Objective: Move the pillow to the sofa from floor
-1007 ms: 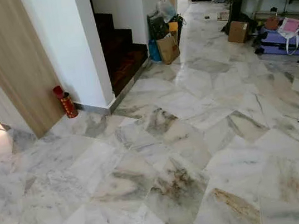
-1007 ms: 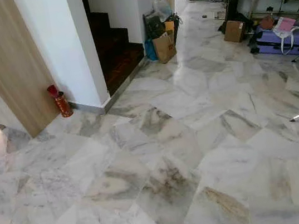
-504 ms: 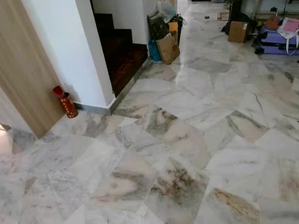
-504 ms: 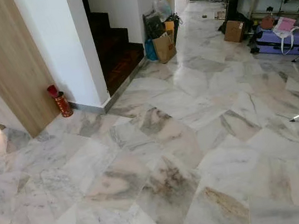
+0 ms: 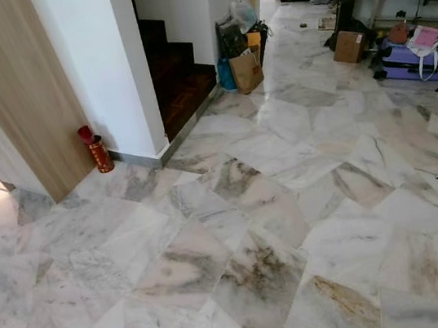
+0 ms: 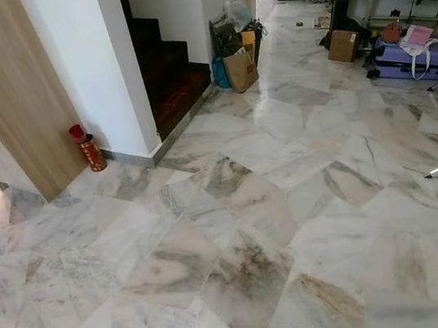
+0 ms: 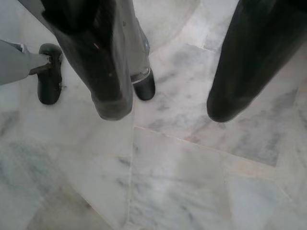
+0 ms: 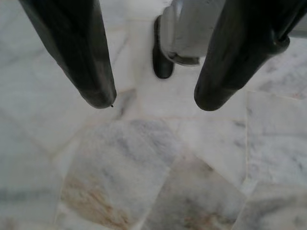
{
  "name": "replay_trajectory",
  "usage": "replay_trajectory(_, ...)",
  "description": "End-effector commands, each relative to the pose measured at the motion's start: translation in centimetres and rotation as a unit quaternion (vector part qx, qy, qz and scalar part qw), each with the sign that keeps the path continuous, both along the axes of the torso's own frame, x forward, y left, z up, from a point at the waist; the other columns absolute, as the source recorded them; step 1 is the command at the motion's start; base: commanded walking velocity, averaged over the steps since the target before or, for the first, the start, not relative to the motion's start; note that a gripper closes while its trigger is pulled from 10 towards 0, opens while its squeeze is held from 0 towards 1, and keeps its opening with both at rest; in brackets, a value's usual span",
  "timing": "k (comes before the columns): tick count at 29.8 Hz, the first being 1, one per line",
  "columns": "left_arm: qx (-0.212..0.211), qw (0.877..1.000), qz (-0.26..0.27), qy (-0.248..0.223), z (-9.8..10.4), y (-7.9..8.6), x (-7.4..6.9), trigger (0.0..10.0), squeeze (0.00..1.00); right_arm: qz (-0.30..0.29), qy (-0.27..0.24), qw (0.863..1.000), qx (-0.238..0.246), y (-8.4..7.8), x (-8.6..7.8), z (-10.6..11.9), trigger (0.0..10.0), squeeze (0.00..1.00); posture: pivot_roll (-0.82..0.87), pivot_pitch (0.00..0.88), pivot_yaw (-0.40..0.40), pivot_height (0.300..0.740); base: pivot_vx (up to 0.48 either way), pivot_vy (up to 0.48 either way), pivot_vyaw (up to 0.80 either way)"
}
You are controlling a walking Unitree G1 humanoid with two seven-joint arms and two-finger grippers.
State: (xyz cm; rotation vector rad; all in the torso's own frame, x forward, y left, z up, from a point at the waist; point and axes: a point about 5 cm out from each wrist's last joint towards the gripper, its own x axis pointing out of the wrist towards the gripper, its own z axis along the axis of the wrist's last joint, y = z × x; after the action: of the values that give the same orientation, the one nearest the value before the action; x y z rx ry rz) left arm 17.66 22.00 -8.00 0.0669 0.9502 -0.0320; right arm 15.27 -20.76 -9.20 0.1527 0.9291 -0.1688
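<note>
Marble floor (image 5: pixel 250 209) stretches ahead of me in the eye views. My left gripper (image 7: pixel 168 112) hangs over bare marble tiles, open, with nothing between its two black fingers (image 7: pixel 112 103). My right gripper (image 8: pixel 151 103) also hangs above the tiles, open and holding nothing. The robot's own feet (image 7: pixel 144 88) (image 8: pixel 162 64) stand on the floor below the grippers.
A white wall corner (image 5: pixel 102 74) and a wood panel (image 5: pixel 19 95) stand at left, with a red tin (image 5: pixel 99 153) at their foot. Dark stairs (image 5: pixel 177 75), bags (image 5: pixel 246 69), a cardboard box (image 5: pixel 348 46) and a purple suitcase (image 5: pixel 422 59) lie further off.
</note>
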Motion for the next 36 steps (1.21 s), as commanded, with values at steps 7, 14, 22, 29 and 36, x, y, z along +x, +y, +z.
replay_trajectory(7, 0.051, 0.999, 0.013, -0.013, 1.6, 3.4, 1.6, 10.0, 0.0, -0.011, -0.021, 0.999, 0.028, 1.0, 1.1, 0.3, 10.0, 0.0, -0.07, 0.049, 0.086, 0.74, 0.0, 0.0, 0.0)
replay_trajectory(14, 0.042, 0.999, 0.01, -0.01, 1.6, 3.1, 1.8, 10.0, 0.0, -0.011, -0.019, 0.999, 0.029, 1.0, 1.0, 0.3, 10.0, 0.0, -0.08, 0.05, 0.07, 0.74, 0.0, 0.0, 0.0)
replay_trajectory(22, 0.026, 0.999, 0.027, -0.003, 0.7, 1.5, 1.0, 10.0, 0.0, 0.004, -0.032, 0.999, 0.013, -0.2, 1.7, 0.8, 10.0, 0.0, -0.07, 0.045, 0.029, 0.74, 0.0, 0.0, 0.0)
replay_trajectory(29, 0.027, 0.998, 0.058, 0.013, -0.1, 2.2, -1.2, 10.0, 0.0, 0.016, -0.042, 0.999, 0.009, 0.3, 2.8, 1.2, 10.0, 0.0, -0.05, 0.054, 0.023, 0.74, 0.0, 0.0, 0.0)
replay_trajectory(36, 0.036, 0.997, 0.059, 0.016, -0.1, 2.7, -1.7, 10.0, 0.0, 0.009, -0.046, 0.999, 0.015, 0.8, 2.9, 1.2, 10.0, 0.0, -0.05, 0.056, 0.04, 0.74, 0.0, 0.0, 0.0)
